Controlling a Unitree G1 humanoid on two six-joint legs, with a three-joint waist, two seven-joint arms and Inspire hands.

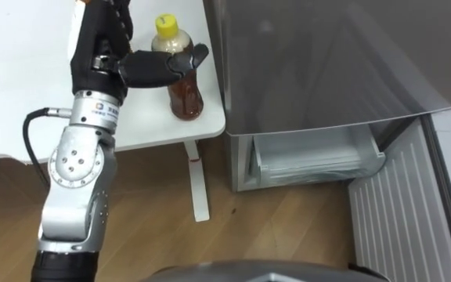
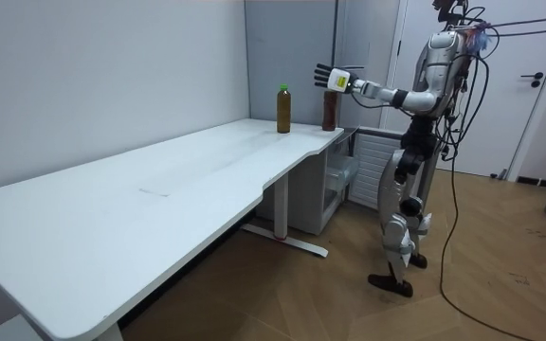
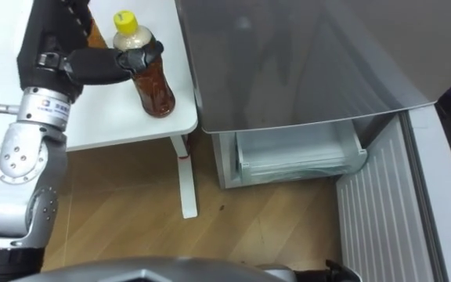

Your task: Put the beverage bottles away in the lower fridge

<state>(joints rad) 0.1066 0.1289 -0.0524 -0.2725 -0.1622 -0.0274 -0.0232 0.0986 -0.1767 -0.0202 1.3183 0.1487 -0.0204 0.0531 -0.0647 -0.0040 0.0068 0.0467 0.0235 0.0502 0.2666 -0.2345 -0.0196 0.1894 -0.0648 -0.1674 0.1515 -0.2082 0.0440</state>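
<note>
The robot stands at the end of the white table [image 1: 22, 86], beside the fridge [image 1: 327, 63], with its left arm stretched out over the table's corner nearest the fridge. A yellow-capped bottle of brown tea [image 1: 185, 94] stands upright there, close to the edge. The left hand [image 1: 135, 69] is up against it. The thumb lies across the bottle's shoulder, but the fingers look straight and spread, so I'd call the hand wide and not yet gripping. A second bottle [image 2: 283, 109] stands further along the table's far edge, apart from the first.

Down by the robot's legs the fridge's lower compartment [image 1: 312, 160] is open, with its door [image 1: 402, 211] swung out, and I see no drink inside.

This looks like the pick-up of the first drink. Next the fingers need to wrap round the bottle's body and lift it straight up. Then the robot must turn and bend low towards the compartment.
</note>
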